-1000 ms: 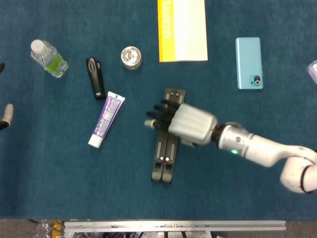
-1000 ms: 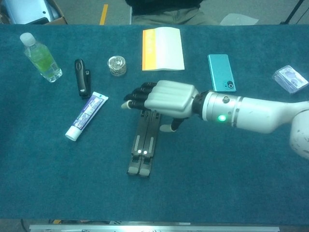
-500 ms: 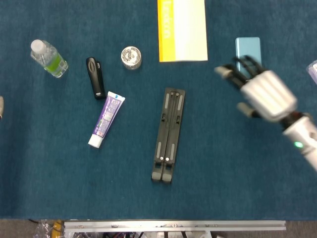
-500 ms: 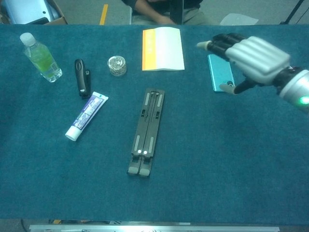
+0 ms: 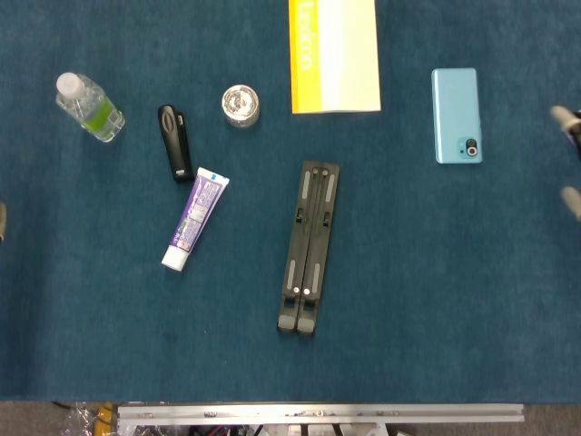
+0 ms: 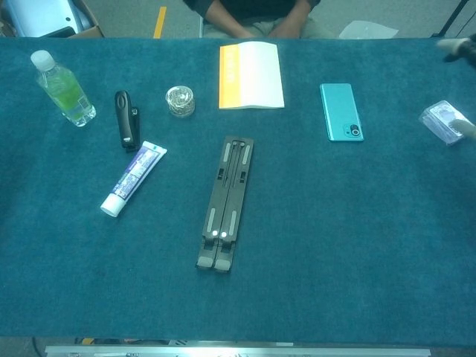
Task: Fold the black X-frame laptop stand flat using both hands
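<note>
The black X-frame laptop stand lies closed into one flat bar at the middle of the blue table, both legs side by side, so the fold looks done; the main risk I see is a returning arm nudging it askew or springing the legs apart. Nothing touches it. Beyond and to its left sit a toothpaste tube, a black clip-like gadget, a small tin and a water bottle; farther back, a yellow-and-white booklet and a teal phone. The right hand shows only fingertips at the right edge, well apart from the stand, its pose impossible to tell. The left hand is a sliver at the left edge, likewise unreadable.
</note>
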